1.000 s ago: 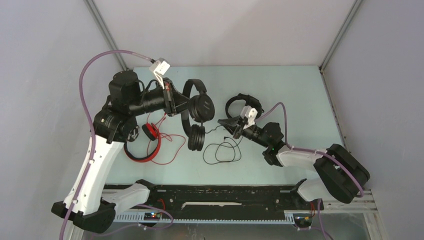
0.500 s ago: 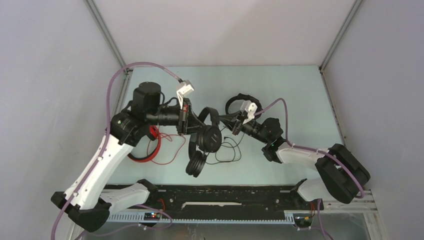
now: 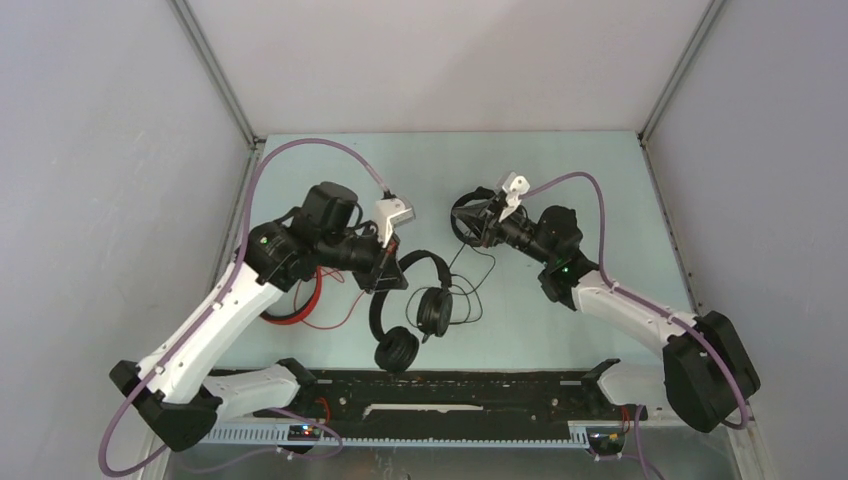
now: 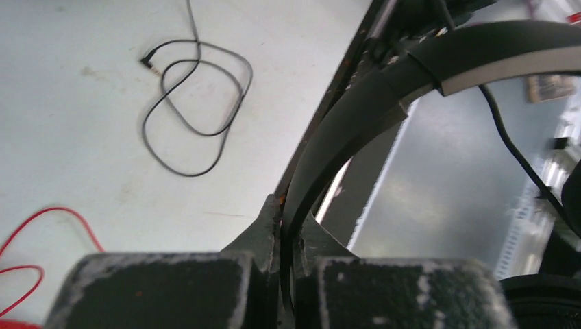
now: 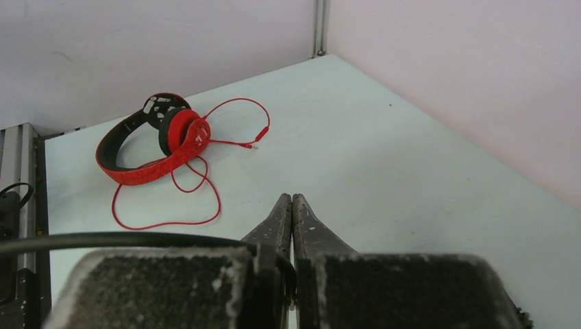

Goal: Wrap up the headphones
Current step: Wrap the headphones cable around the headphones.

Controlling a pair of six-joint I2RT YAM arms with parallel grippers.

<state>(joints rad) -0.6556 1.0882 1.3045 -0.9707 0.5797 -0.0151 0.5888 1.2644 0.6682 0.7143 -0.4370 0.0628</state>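
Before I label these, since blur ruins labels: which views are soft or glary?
Top external: sharp, evenly lit. Left wrist: left claw and black headband blurred up close, bright glare at right. Right wrist: right claw, pinching a cable, blurred; red headphones sharp.

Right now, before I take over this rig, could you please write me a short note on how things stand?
The left gripper is shut on the band of the bulky headset, which hangs near the front edge.
The right gripper is shut on a thin black cable; more black loops lie on the table.
The red headset lies at the left, its red cable loose.
The slim headset lies at the back, by the right gripper.
Done: no cable wrapped that I can see.
Left: wrap all three.
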